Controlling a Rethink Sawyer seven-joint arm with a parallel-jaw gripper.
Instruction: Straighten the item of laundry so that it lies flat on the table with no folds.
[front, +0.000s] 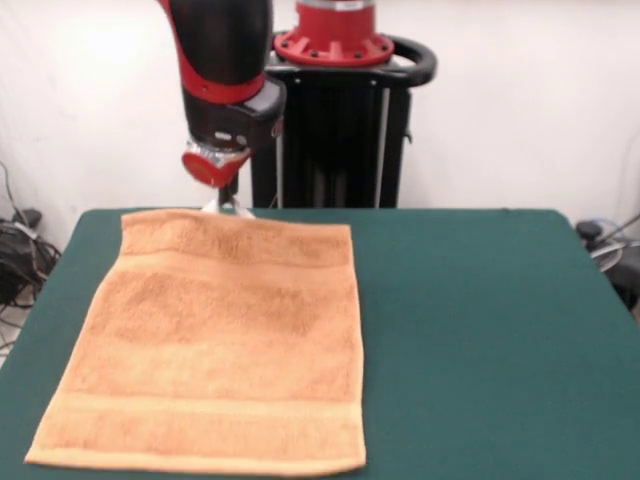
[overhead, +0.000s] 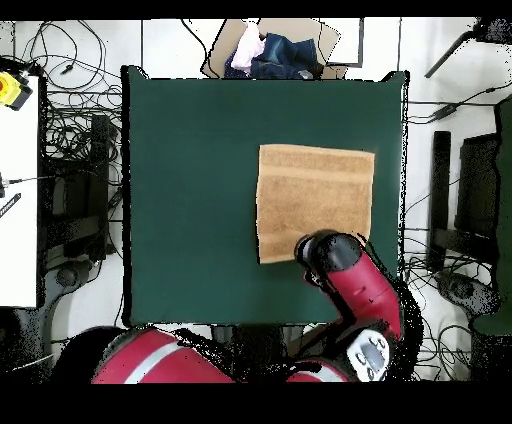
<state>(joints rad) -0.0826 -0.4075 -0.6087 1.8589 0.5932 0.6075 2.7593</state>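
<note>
The towel (front: 215, 345) is spread out over the green table (front: 480, 330), in the front view toward its left side, the towel's far edge lifted — border bands showing, no folds visible. The gripper (front: 228, 205) hangs at the towel's far edge, its fingers closed.

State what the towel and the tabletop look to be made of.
The towel looks like orange-tan terry cloth: a fuzzy, looped pile, with flatter woven bands crossing near both ends. The table top looks like dark green felt or a similar matte fabric: even colour and no shine, though the exact covering is uncertain.
</note>
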